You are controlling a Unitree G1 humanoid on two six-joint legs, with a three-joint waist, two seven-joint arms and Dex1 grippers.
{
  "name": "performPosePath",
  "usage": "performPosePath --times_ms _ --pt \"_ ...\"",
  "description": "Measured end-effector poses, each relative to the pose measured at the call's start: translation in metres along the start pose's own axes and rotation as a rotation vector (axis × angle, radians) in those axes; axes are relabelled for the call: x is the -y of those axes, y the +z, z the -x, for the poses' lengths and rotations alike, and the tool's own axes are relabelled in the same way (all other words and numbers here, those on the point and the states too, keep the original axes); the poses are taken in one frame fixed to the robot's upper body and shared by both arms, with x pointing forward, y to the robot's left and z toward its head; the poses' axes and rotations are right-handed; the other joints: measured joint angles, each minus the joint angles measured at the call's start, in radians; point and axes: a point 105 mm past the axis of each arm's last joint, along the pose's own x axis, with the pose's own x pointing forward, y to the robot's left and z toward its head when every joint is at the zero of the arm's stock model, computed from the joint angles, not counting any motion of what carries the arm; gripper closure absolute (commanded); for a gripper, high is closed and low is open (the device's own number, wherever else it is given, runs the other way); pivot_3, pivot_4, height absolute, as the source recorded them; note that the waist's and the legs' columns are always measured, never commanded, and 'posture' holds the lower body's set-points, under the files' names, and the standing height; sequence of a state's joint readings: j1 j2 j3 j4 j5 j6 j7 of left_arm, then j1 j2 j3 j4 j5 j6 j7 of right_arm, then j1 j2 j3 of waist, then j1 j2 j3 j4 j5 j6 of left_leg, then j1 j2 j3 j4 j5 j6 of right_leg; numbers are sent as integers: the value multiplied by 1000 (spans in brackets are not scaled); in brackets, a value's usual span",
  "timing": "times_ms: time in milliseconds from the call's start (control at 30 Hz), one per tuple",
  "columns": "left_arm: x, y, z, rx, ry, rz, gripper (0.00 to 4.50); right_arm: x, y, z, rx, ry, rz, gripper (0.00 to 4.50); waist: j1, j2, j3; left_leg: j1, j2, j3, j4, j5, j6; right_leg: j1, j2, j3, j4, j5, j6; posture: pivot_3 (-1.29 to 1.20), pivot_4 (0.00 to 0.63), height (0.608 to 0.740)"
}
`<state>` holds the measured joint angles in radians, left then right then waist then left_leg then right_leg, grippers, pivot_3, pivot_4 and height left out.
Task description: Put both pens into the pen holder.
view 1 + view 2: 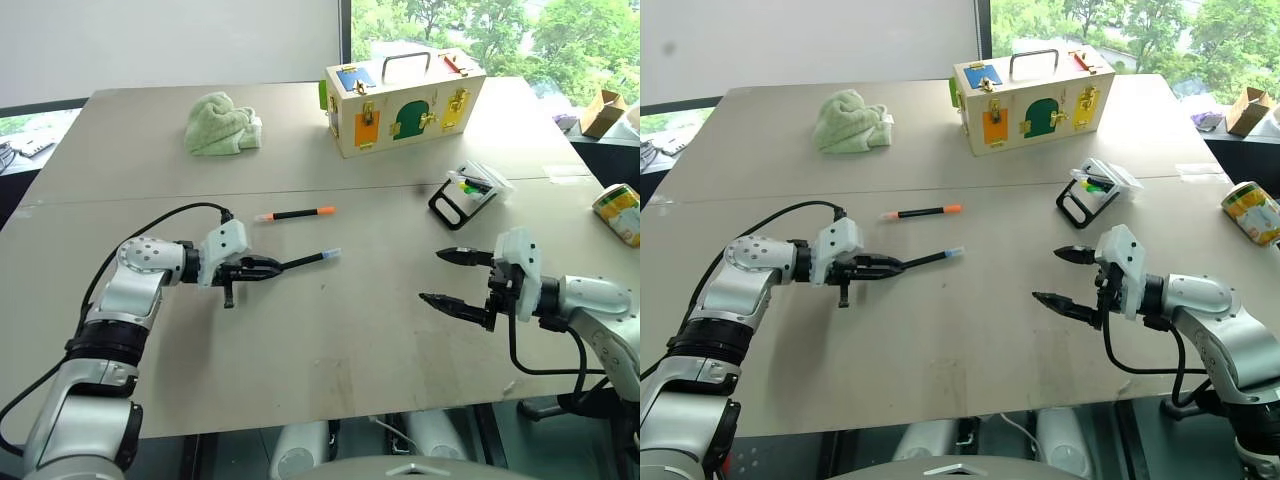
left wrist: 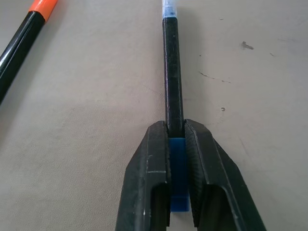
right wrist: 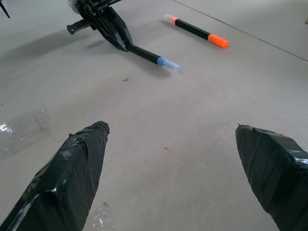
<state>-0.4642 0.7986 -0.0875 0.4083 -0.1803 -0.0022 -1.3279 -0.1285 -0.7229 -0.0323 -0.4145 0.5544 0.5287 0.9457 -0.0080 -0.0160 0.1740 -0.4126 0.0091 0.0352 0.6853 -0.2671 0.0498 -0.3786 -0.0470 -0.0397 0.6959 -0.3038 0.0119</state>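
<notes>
Black jaws of the left gripper (image 1: 262,268) are clenched on the blue-ended pen (image 1: 310,259), which lies low over the grey counter (image 1: 330,330) with its pale blue tip pointing toward the middle; whether the pen rests on the surface or is just off it is hard to tell from the head views. Just beyond it lies the orange-capped pen (image 1: 296,213), loose and apart from both grippers. The right gripper (image 1: 455,278) hangs above the counter with its jaws spread wide and nothing between them. The pen holder (image 1: 468,192), a clear box on a black loop, sits on the counter beyond the right gripper, near a wooden box (image 1: 400,98); a green cloth (image 1: 222,124) lies far back, and a can (image 1: 620,213) is cut off at the edge. From the left wrist, the two jaws press on a blue end of the pen, the black barrel running out ahead, while the orange-capped pen is cut off. From the right wrist, the taped fingers (image 3: 72,173) stand wide apart, and past them both pens lie close together.
</notes>
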Motion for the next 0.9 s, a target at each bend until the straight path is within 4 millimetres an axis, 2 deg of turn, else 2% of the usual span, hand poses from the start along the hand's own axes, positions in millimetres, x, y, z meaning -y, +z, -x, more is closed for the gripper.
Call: performPosePath --times_ms 233,333,467,500,533,567,633,700,767,900 --pt "11 9 -2 80 8 70 4398 4 0 -6 -17 -2 17 0 -1 0 0 -1 0 0 0 1 -1 -1 -1 0 0 0 0 0 150 740" --pt "21 38 -4 189 -31 105 4398 21 14 -21 -24 -67 70 0 -5 -1 1 -1 0 0 1 1 -2 -1 -1 0 0 0 0 0 150 740" --pt "29 72 -8 255 -71 44 4398 21 51 -43 28 3 153 0 -3 0 1 -1 0 -1 0 1 -2 -1 0 0 0 0 0 0 150 740" --pt "27 82 -12 308 -57 52 4398 21 64 -50 85 12 125 0 -3 0 1 -2 0 -1 0 1 -2 -1 0 0 0 0 0 0 150 740" --pt "25 101 -17 397 -52 57 4398 19 81 -59 177 35 63 0 -1 -1 1 -3 0 -1 1 1 -2 -1 0 -1 0 0 0 0 150 740" --pt "26 113 -19 443 -58 51 4398 15 90 -64 216 62 36 0 2 -1 1 -3 0 -2 1 1 -2 -1 0 -1 0 0 0 0 150 740" --pt "24 130 -12 554 -27 99 4398 15 95 -60 289 90 -95 0 4 -2 1 -3 0 -2 1 1 -2 0 -1 -1 -2 0 0 0 150 740" --pt "22 132 -7 588 -2 135 4398 19 91 -59 324 90 -207 0 1 -2 1 -3 -1 -1 0 1 -1 -1 -1 -1 -3 0 0 0 150 740" --pt "29 126 -8 593 -7 179 4398 18 95 -58 405 128 -343 0 -6 -1 1 -3 -1 -1 -1 1 -1 -1 -1 0 -3 0 0 0 150 740" --pt "37 128 -14 617 -30 212 4398 9 103 -61 440 184 -411 0 -5 -1 1 -2 0 -1 -1 1 -2 -1 0 -1 -1 0 0 0 150 740"
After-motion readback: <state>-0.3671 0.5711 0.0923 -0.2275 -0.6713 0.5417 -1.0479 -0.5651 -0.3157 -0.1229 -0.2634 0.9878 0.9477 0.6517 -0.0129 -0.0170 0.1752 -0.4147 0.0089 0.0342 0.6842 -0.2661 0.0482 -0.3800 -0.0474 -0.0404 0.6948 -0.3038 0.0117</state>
